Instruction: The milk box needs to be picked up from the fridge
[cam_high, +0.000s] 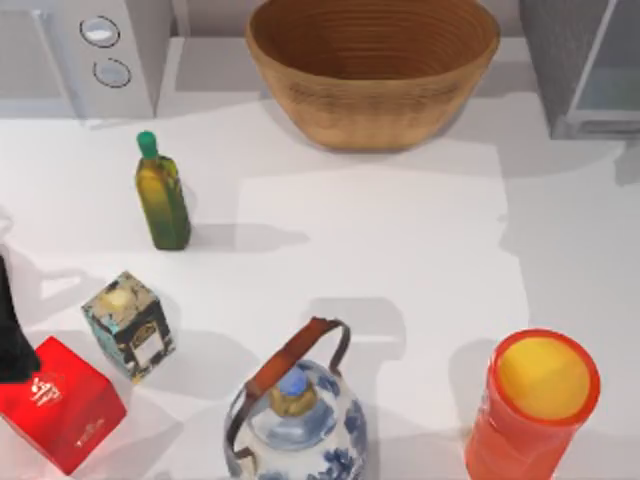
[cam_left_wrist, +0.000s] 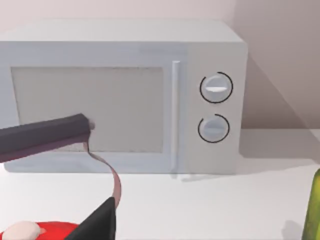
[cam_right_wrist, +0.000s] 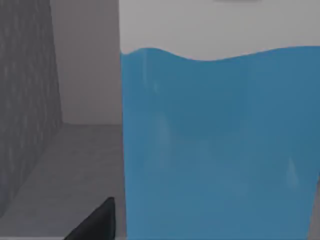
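Inside the fridge (cam_right_wrist: 30, 100), the milk box (cam_right_wrist: 220, 145) looms close; whether the right jaws grip, I cannot tell.

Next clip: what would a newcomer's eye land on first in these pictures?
The big woven basket at the table's back centre, then the orange cup at the front right and the red box at the front left. In the right wrist view the milk box looms very close, its blue band facing the camera, inside the dark grey fridge. The left gripper faces the light grey microwave.

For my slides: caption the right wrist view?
Right wrist camera close against the milk box, blue band facing, inside the grey fridge.
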